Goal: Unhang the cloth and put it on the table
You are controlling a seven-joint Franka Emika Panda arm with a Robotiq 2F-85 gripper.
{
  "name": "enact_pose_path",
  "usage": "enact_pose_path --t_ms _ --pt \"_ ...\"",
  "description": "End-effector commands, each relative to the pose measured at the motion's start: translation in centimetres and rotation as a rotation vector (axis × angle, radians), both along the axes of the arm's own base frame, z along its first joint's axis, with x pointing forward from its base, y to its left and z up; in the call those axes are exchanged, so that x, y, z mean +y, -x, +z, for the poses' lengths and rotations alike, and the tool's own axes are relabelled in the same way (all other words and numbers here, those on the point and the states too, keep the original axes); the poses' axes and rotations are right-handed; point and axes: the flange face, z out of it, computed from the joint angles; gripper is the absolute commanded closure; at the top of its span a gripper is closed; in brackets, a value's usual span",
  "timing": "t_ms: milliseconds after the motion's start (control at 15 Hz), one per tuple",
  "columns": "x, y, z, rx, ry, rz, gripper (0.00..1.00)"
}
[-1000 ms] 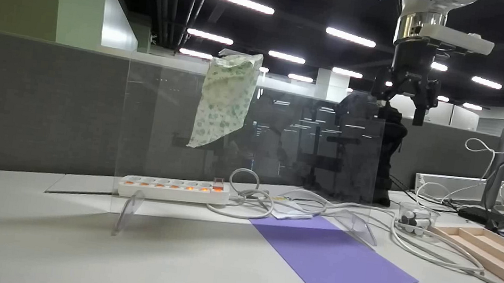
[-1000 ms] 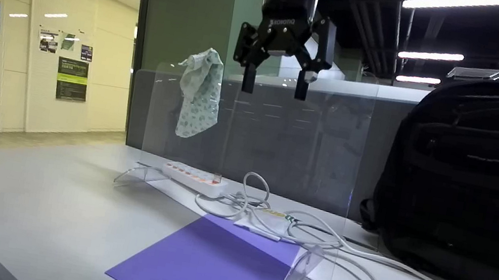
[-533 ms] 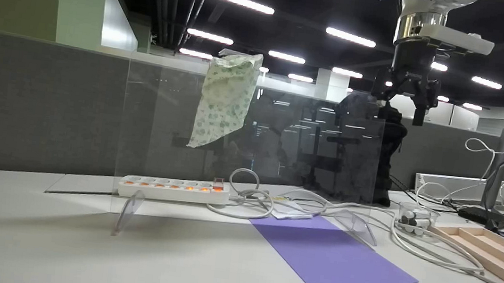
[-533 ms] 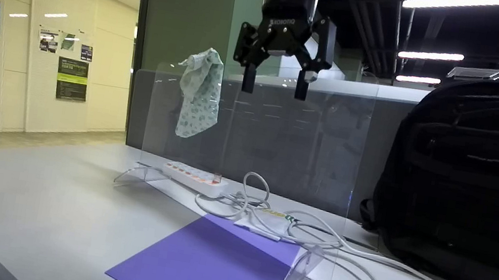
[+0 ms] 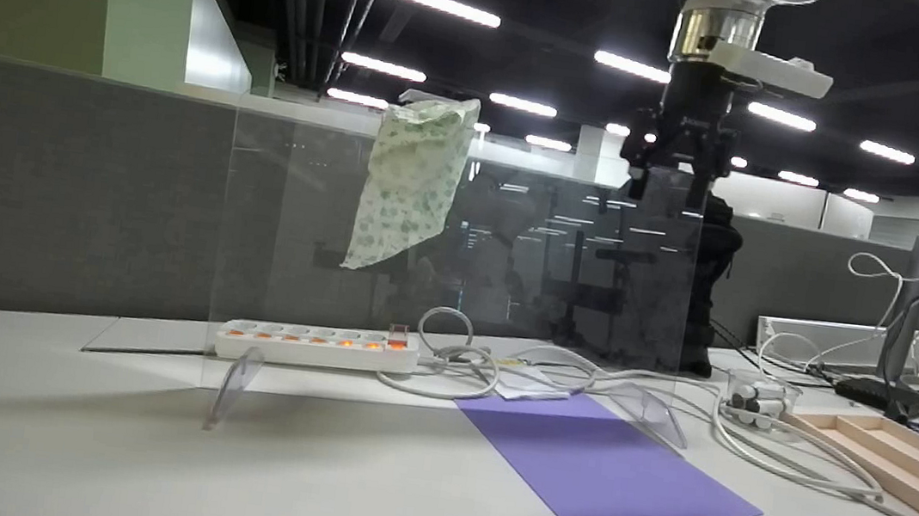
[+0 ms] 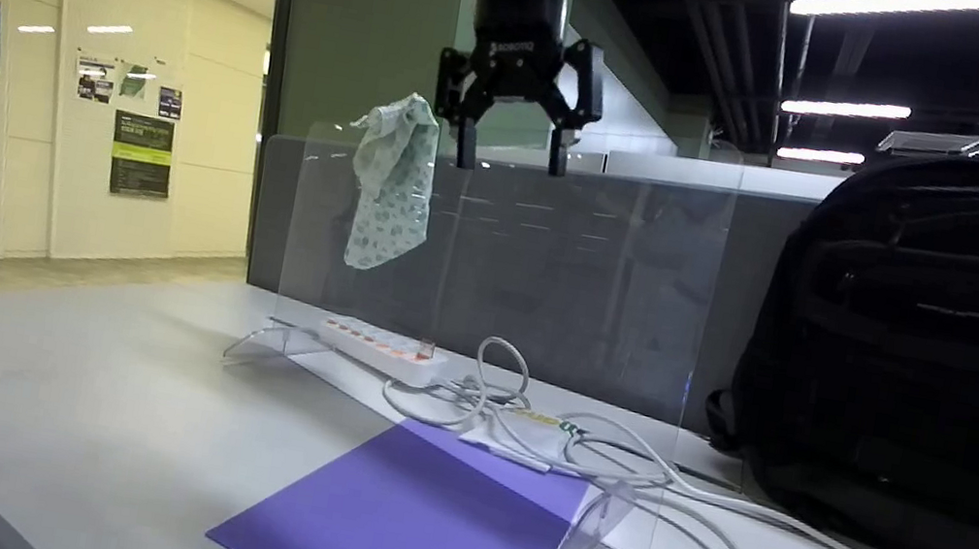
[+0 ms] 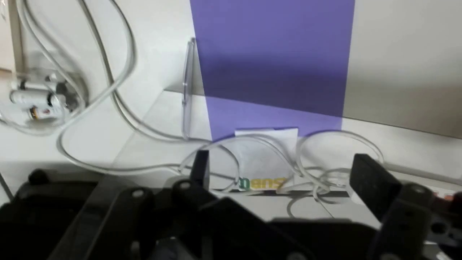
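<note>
The pale green-and-white patterned cloth (image 5: 412, 183) hangs over the top edge of an upright clear panel (image 5: 301, 205). It also shows in an exterior view (image 6: 395, 191), bunched at the top with its lower end hanging free above the table. My gripper (image 5: 668, 188) is open and empty, pointing down, to the right of the cloth and apart from it. It shows open in an exterior view (image 6: 511, 163), near panel-top height, and in the wrist view (image 7: 280, 164). The table (image 5: 270, 479) is light grey-white. The cloth is out of the wrist view.
A purple sheet (image 5: 608, 474) lies on the table at the panel's foot. A white power strip (image 5: 311, 349) and looped white cables (image 7: 115, 86) lie behind it. A black backpack (image 6: 927, 364), a clear container with bottles (image 5: 759, 400) and a wooden tray (image 5: 903, 464) stand rightward.
My gripper has moved left in both exterior views and slightly up, closer to the cloth. It stays open. The cloth has not moved.
</note>
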Motion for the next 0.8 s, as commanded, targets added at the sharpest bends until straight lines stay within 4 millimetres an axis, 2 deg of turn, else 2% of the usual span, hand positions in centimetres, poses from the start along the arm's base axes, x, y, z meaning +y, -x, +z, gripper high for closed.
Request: enact_pose_path --t_ms 0,200,467,533,600,733 --pt "6.3 0.5 1.7 -0.114 -0.001 0.084 0.0" --pt "12.0 0.3 3.6 -0.263 -0.037 0.149 0.0" --pt "18.5 -0.2 6.6 -0.482 -0.132 0.19 0.0" --pt "19.5 -0.4 7.2 -0.521 -0.141 0.192 0.0" --pt "18.3 -0.6 6.2 -0.465 -0.109 0.213 0.0" --pt "19.8 -0.5 6.7 -0.505 -0.123 0.222 0.0"
